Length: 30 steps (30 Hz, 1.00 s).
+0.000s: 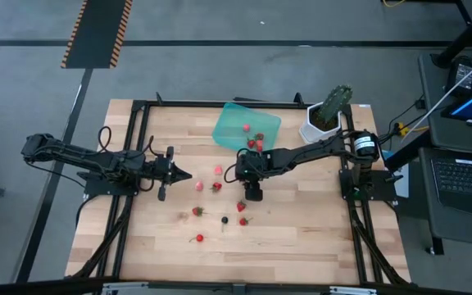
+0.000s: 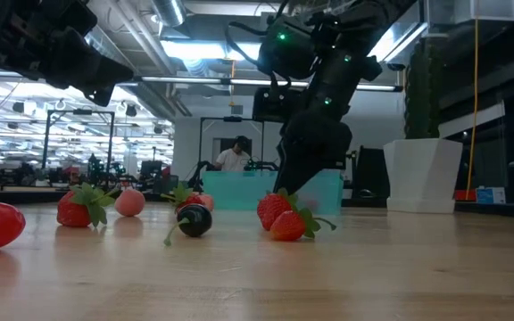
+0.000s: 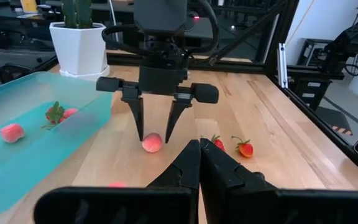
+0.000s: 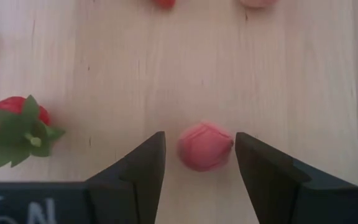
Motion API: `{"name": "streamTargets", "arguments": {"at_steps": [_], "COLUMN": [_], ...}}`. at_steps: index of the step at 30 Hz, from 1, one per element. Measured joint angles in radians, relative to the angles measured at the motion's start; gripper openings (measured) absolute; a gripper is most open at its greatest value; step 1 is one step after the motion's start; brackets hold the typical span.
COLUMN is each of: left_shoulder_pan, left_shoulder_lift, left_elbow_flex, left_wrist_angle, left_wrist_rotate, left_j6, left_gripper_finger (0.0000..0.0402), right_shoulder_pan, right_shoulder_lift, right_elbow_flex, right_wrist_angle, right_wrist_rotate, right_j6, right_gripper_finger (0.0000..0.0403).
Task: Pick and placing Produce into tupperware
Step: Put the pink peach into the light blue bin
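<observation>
A pale pink berry lies on the wooden table. My right gripper points steeply down over it, open, one finger on each side of the berry, apart from it. In the high view this gripper covers that berry. The teal tupperware sits at the far middle with several berries inside. Several red strawberries, two more pink berries and one dark berry lie loose on the table. My left gripper waits shut at the left, pointing toward the table's right.
A green cactus in a white pot stands at the far right, beside the tupperware. A strawberry lies just to the near side of my right gripper. Black frame rails run along the table's sides. A laptop sits off the right edge.
</observation>
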Motion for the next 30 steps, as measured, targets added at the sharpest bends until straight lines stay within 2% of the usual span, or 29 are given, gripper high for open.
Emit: {"name": "streamTargets", "arguments": {"at_steps": [22, 26, 30], "left_shoulder_pan": [0.0, 0.0, 0.0], "left_shoulder_lift": [0.0, 0.0, 0.0], "left_elbow_flex": [0.0, 0.0, 0.0], "left_wrist_angle": [-0.004, -0.004, -0.003], "left_wrist_rotate": [0.0, 0.0, 0.0], "left_j6": [0.0, 0.005, 0.005], "left_gripper_finger": [0.0, 0.0, 0.0], "right_shoulder_pan": [0.0, -0.004, -0.018], "right_shoulder_lift": [0.045, 0.045, 0.045], "right_elbow_flex": [-0.001, -0.001, -0.001], "right_wrist_angle": [0.029, 0.031, 0.025], "right_wrist_rotate": [-0.006, -0.006, -0.006], "right_j6": [0.004, 0.007, 0.031], "right_gripper_finger": [0.0193, 0.0163, 0.0103]}}
